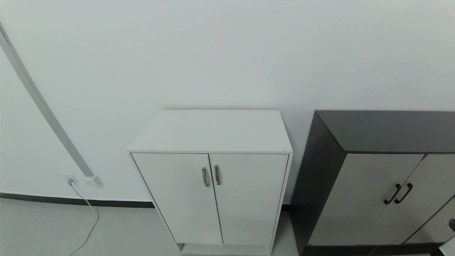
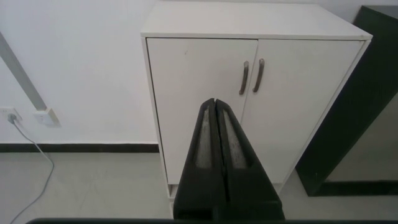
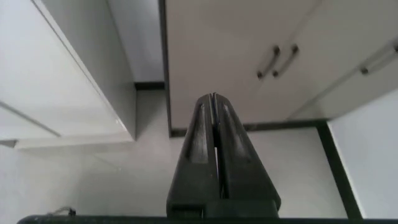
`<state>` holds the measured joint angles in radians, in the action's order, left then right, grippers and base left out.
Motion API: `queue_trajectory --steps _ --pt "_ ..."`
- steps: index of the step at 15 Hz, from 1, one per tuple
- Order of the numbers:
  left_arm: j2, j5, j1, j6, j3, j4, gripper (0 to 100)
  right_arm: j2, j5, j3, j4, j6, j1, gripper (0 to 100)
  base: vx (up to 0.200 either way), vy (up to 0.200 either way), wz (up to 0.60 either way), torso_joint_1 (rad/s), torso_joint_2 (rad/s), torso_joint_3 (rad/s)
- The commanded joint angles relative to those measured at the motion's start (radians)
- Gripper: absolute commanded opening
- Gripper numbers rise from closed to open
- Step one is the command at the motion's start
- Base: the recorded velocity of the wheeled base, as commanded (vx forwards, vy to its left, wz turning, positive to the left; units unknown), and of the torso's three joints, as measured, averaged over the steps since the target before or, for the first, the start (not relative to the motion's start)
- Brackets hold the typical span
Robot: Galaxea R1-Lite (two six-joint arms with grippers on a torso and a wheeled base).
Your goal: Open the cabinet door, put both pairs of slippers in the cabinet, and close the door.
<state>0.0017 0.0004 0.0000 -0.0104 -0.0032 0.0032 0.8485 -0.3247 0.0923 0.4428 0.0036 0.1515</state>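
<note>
Against the white wall [image 1: 227, 53], saw one white cabinet [image 1: 209, 131] on the floor [image 1: 35, 231], both of its two doors [image 1: 177, 199] shut, two metal handles [image 1: 205, 176] side by side at the middle seam. Just right of it, found one dark cabinet [image 1: 320, 170] with two black handles [image 1: 392, 194]. Low on the wall at left, noted one socket [image 1: 70, 179] with one cable [image 1: 93, 217]. Found left gripper [image 2: 214, 101] clenched on nothing, facing the white doors; found right gripper [image 3: 213, 96] clenched too, empty, facing the dark cabinet.

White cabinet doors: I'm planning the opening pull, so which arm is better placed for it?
Probably the left. The left gripper, shut, points straight at the white cabinet, with its handles ahead. The right gripper, also shut, points at the dark cabinet beside it.
</note>
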Motion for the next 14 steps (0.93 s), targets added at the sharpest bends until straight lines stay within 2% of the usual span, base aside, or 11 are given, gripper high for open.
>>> queue_trajectory --steps 1,3,4,7,9,10,14 --pt "0.000 0.000 0.000 0.000 0.000 0.000 0 -0.514 0.041 -0.025 -0.357 -0.001 -0.013 0 0.000 0.000 0.00 0.000 0.00 0.000" --pt "0.000 0.001 0.000 0.000 0.000 0.000 0 -0.709 0.110 -0.011 -0.536 -0.001 -0.012 0 0.000 0.000 0.00 0.000 0.00 0.000" --pt "0.000 0.001 -0.002 0.000 0.000 0.000 0 -0.753 0.118 -0.013 -0.569 -0.001 -0.010 0 0.000 0.000 0.00 0.000 0.00 0.000" --pt "0.000 0.001 0.000 0.000 0.000 0.000 0 -0.752 0.147 -0.017 -0.561 0.032 -0.010 0 0.000 0.000 0.00 0.000 0.00 0.000" --pt "0.000 0.000 0.000 0.000 0.000 0.000 0 -0.749 0.280 -0.016 -0.561 0.032 -0.007 0 0.000 0.000 0.00 0.000 0.00 0.000" --pt "0.000 0.000 -0.002 0.000 0.000 0.000 0 -0.743 0.305 -0.016 -0.562 0.032 0.005 0 0.000 0.000 0.00 0.000 0.00 0.000" --pt "0.000 0.000 0.000 0.001 0.000 0.000 0 -0.721 0.285 -0.016 -0.562 0.027 0.068 0 0.000 0.000 0.00 0.000 0.00 0.000"
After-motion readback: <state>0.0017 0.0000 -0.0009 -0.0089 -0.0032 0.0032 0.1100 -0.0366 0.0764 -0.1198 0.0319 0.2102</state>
